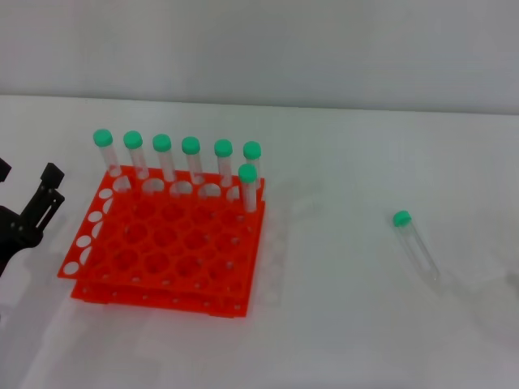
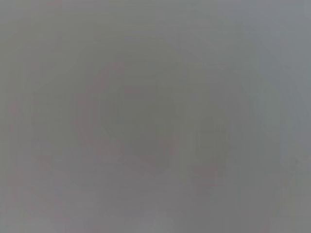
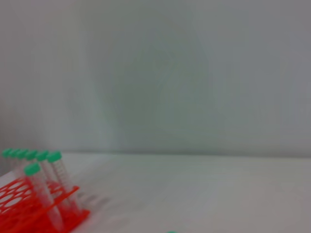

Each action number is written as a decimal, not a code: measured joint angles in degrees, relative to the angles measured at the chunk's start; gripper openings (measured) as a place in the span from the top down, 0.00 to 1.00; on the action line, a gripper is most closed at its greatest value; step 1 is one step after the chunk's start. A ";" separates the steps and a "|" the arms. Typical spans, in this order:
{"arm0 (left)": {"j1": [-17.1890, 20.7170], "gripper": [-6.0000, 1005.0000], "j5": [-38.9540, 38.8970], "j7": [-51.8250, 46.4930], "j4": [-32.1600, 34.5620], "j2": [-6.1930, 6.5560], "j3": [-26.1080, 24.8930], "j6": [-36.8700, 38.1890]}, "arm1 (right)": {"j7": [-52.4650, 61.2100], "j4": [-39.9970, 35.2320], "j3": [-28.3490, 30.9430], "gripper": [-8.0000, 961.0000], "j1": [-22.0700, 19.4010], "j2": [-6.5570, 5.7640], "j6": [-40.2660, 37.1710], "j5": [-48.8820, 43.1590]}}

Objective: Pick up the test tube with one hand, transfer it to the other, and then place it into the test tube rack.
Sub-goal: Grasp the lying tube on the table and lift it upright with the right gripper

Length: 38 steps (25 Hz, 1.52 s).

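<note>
White worktop (image 1: 340,340) fills the head view, with a pale wall behind it. A slender clear plastic test tube with a round green cap (image 1: 417,246) is seen lying on its side on the robot's right of the worktop, cap towards the wall and tip towards the robot, well apart from everything else. A bright orange-red plastic test tube rack with two tiers of round holes (image 1: 166,247) stands on the robot's left. Seven more green-capped clear tubes (image 1: 190,162) are counted upright in it: six along the far row and one in the next row at the right corner. That makes eight tubes in all and one rack.

A black claw-fingered left gripper (image 1: 36,207) is seen at the left edge, just beside the rack; its jaws are open, and nothing is seen held in them. The right gripper is not shown in any view; its wrist camera looks across the worktop towards the rack. Nothing can be made out in the left wrist view.

The lying tube is judged to be light, stiff, smooth and liable to roll or slip. It would best be gripped across the barrel near the middle, so that one end is left free for the handover.
</note>
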 joint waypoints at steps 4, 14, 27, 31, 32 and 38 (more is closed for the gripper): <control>0.15 0.17 0.00 0.00 0.00 -0.01 0.00 0.00 | 12.41 -9.16 -1.91 0.20 1.07 0.08 -0.08 -6.60; 0.45 0.17 -0.19 0.00 0.00 0.03 0.01 -0.01 | 46.04 -37.34 -16.06 0.21 2.27 0.09 -7.02 -31.67; 0.05 0.17 -0.38 0.00 0.28 0.17 -0.01 -0.09 | 73.24 -52.09 -36.52 0.23 12.91 0.52 3.53 -58.63; -0.05 0.17 -0.05 0.00 0.39 0.18 0.01 0.05 | 76.10 -50.12 -38.78 0.24 17.54 0.74 6.78 -59.04; -0.06 0.17 0.02 0.00 0.40 0.17 0.01 0.10 | 76.96 -49.59 -39.37 0.24 18.48 0.75 7.11 -58.93; -0.35 0.17 0.07 0.00 0.24 0.13 0.00 -0.03 | 81.62 -46.62 -44.01 0.25 21.69 0.87 7.14 -58.92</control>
